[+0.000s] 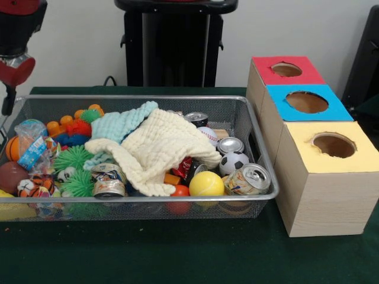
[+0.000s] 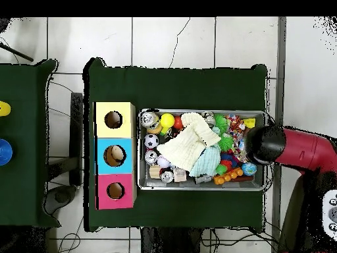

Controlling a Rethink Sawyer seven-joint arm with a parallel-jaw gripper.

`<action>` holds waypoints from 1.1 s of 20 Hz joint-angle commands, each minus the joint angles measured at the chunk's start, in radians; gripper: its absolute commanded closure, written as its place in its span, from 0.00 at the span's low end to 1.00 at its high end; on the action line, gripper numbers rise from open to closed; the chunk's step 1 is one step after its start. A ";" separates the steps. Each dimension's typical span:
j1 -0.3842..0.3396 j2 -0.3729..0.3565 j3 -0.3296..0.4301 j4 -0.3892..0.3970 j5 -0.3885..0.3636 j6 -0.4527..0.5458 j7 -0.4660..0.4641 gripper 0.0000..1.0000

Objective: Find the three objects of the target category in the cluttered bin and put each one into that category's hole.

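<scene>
The wire mesh bin point(image 1: 177, 97) stands on the green table, full of clutter. It also shows in the overhead view point(image 2: 201, 111). No white spotted fabric piece shows in either view. A cream waffle cloth point(image 1: 160, 148) lies on top of the heap, with a mint-green cloth point(image 1: 121, 125) behind it. My gripper point(image 1: 8, 99) hangs at the bin's left end, mostly cut off by the picture edge. In the overhead view the arm's black head point(image 2: 263, 145) covers the bin's right end and hides the gripper. Whether it is open or shut does not show.
Three wooden boxes with holes stand beside the bin: red point(image 1: 286, 70), blue point(image 1: 306, 102) and yellow point(image 1: 334, 145). Something pale shows inside the blue hole point(image 2: 115, 156). The bin holds cans point(image 1: 249, 179), a yellow ball point(image 1: 206, 184), a soccer ball point(image 1: 233, 162) and green spiky balls point(image 1: 72, 158).
</scene>
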 commanded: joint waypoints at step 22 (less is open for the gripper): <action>0.038 0.074 0.020 0.191 -0.051 -0.246 0.068 0.00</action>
